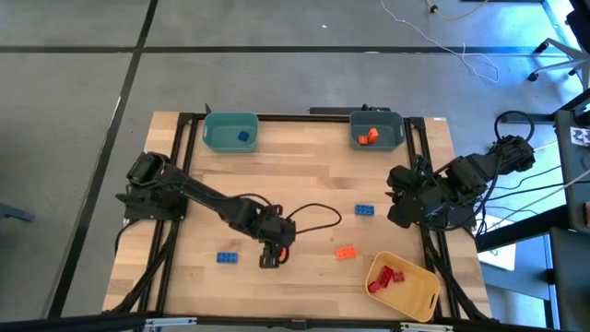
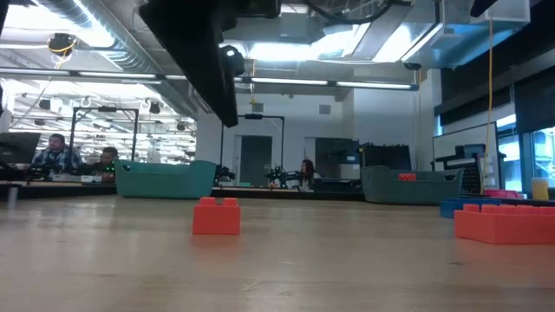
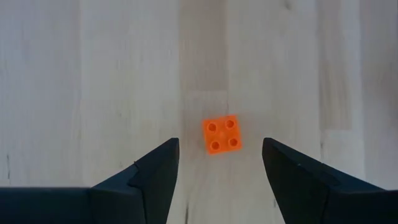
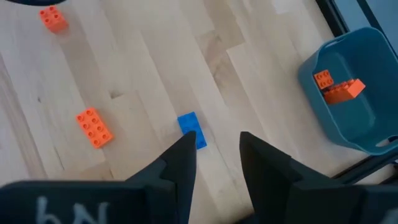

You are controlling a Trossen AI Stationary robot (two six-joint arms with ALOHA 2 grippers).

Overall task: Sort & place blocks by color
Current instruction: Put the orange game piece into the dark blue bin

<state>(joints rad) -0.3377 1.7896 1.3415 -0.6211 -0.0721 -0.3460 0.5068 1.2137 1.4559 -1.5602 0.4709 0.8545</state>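
My left gripper (image 3: 221, 165) hangs low over the pale wood table (image 1: 304, 184), fingers spread wide and holding nothing; a square orange block (image 3: 222, 134) lies on the boards between and just ahead of the tips, untouched. Seen from above, that gripper (image 1: 269, 256) is near the table's front edge, with a blue block (image 1: 228, 257) lying to its left. To its right lies an oblong orange block (image 1: 346, 252), and beyond that, at the front right corner, the yellow bin (image 1: 417, 297) holds red blocks (image 1: 385, 279).

My right gripper (image 4: 214, 155) waits at the right edge, fingers partly open, empty, above another blue block (image 4: 192, 129); from above that block (image 1: 365, 210) sits right of centre.

At the far edge the teal bin (image 1: 230, 132) has one blue block (image 1: 243, 136) inside, and the grey-blue bin (image 1: 377, 130) holds orange blocks (image 1: 368, 136).

The table is light planks in a black frame on grey floor. Past it the room is an open workshop with ceiling strip lights, ducts, benches and seated people (image 2: 56, 152) far off
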